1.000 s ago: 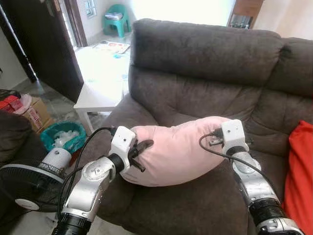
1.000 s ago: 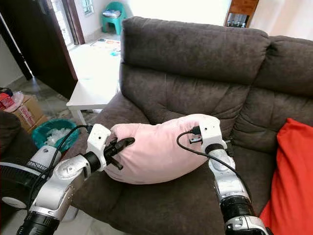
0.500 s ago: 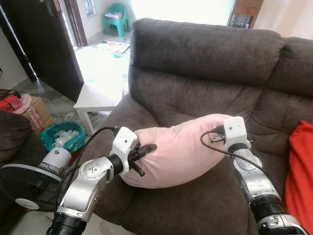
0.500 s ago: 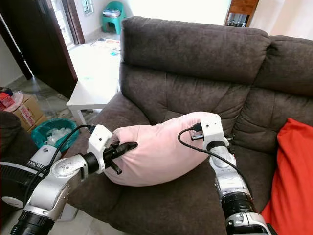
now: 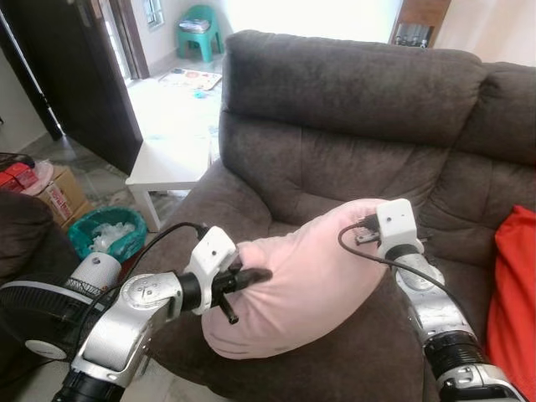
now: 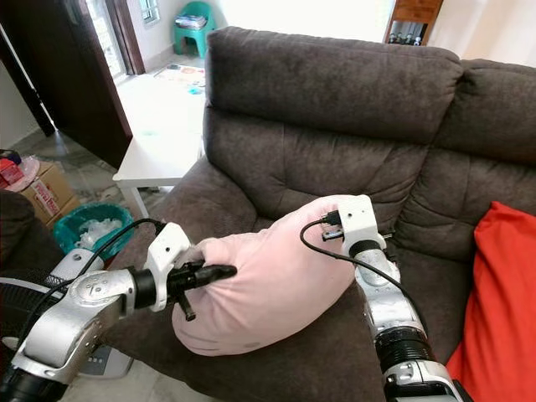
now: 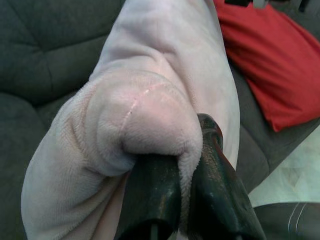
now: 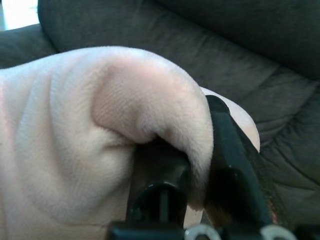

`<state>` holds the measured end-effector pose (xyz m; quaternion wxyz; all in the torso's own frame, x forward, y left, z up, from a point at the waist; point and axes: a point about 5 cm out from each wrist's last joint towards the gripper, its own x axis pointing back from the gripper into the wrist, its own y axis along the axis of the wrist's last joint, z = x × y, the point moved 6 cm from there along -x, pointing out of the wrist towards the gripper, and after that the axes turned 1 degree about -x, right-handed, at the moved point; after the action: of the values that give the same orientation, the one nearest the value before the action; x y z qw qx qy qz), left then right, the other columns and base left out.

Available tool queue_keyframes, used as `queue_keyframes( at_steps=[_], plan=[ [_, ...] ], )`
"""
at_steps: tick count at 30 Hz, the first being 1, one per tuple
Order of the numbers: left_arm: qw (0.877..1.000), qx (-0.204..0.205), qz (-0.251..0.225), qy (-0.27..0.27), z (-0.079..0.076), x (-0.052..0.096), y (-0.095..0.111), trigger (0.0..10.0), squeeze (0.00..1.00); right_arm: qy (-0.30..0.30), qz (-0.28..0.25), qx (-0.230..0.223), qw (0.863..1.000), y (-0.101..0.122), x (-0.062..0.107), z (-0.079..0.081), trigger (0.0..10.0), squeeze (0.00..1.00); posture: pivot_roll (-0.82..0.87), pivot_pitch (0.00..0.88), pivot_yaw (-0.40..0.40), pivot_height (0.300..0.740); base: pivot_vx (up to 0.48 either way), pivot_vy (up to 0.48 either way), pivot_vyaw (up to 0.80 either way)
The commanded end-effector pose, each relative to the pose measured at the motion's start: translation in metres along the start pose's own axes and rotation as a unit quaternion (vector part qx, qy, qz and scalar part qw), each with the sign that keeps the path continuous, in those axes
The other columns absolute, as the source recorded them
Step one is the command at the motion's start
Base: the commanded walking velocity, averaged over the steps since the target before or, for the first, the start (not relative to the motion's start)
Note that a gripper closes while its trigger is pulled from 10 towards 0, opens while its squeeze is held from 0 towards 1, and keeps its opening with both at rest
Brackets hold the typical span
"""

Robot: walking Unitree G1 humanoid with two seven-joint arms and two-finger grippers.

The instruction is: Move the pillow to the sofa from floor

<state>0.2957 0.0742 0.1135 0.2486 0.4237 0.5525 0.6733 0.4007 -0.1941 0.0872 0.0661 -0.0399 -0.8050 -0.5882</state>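
- Sagging over the seat of the dark brown sofa, the pink pillow is held at both ends.
- A fold at its lower end is clamped by the left gripper.
- Its upper end is pinched by the right gripper.
- A red cushion is seen at the right.

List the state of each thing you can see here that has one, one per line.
Pink pillow: pinched at both ends, tilted, its low end sagging over the seat.
Left end effector: shut on the pillow's low end.
Right end effector: shut on the pillow's high end.
Sofa: seat under the pillow.
Red cushion: lying on the sofa.
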Motion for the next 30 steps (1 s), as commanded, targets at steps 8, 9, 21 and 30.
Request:
queue_keyframes(
  at_steps=[8,9,21,30],
  plan=[
    [0.999,-0.004,0.036,-0.018,-0.007,0.007,-0.017,10.0,0.0,0.025,-0.024,-0.004,0.999,0.014,-0.003,0.013,10.0,1.0,0.13,0.0,-0.04,0.74,0.0,0.0,0.0],
    [0.999,-0.004,0.048,-0.009,-0.004,0.008,-0.024,10.0,0.0,0.028,-0.022,-0.004,0.999,0.013,-0.003,0.014,10.0,1.0,0.13,0.0,-0.04,0.74,0.0,0.0,0.0],
    [0.995,0.002,0.061,0.084,0.023,0.01,-0.051,10.0,0.0,0.073,-0.018,0.007,0.997,0.011,-0.001,0.023,10.0,1.0,0.12,0.0,-0.042,0.74,0.0,0.0,0.0],
    [0.993,0.001,0.061,0.104,0.027,0.007,-0.061,10.0,0.0,0.077,-0.019,0.022,0.997,0.014,-0.003,0.018,10.0,1.0,0.12,0.0,-0.046,0.74,0.0,0.0,0.0]
  ],
)
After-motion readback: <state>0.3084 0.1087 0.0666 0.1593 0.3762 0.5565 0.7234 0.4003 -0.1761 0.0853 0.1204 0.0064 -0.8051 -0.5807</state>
